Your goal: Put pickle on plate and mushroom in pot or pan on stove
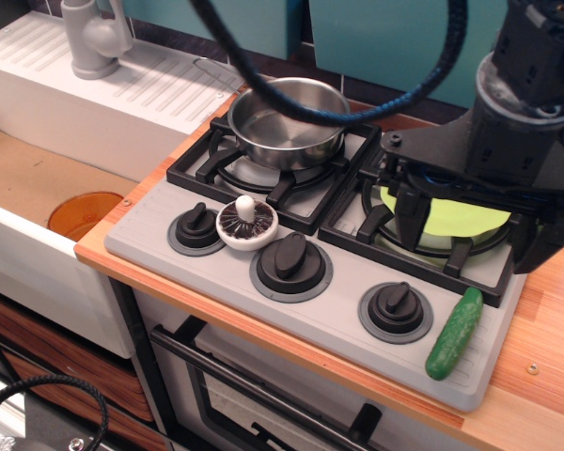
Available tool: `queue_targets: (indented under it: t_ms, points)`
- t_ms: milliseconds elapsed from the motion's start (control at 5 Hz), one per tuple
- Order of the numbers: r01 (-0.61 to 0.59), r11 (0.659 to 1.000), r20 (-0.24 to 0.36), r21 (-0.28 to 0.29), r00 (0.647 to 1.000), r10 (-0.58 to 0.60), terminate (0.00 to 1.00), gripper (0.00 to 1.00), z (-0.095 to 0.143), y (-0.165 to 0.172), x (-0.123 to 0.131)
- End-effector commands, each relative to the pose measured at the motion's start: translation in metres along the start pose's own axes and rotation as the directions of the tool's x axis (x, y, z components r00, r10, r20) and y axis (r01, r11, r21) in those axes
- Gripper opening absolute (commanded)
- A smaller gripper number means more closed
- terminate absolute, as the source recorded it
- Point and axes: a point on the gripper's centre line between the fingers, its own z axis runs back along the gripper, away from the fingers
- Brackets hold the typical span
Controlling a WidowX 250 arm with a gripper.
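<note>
The dark green pickle (pixel 454 334) lies on the front right corner of the grey stove (pixel 343 310), right of the right knob. The lime-green plate (pixel 451 221) rests on the right burner grate, partly hidden by my gripper. The mushroom (pixel 247 223) lies upside down, gills and stem knob up, between the left and middle knobs. The steel pan (pixel 287 122) sits empty on the back left burner. My black gripper (pixel 470 235) hangs over the plate with its fingers (pixel 409 218) spread wide, open and empty, a little behind the pickle.
Three black knobs (pixel 291 261) line the stove front. An orange round dish (pixel 85 214) lies in the sink at left, with a grey faucet (pixel 94 38) and a white drain board behind. A thick black cable (pixel 357 113) arcs over the pan. The wooden counter (pixel 545 348) lies to the right.
</note>
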Motion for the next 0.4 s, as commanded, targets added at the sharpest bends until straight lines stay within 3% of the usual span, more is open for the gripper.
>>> queue_targets:
  t_ms: [0,200]
  points:
    - [0.0,1.0,0.0,0.0,1.0,0.0,0.0,1.0,0.0,0.0,0.0]
    - [-0.011,1.0,0.032,-0.009,0.999,0.012,0.0,1.0,-0.016,-0.004,0.0]
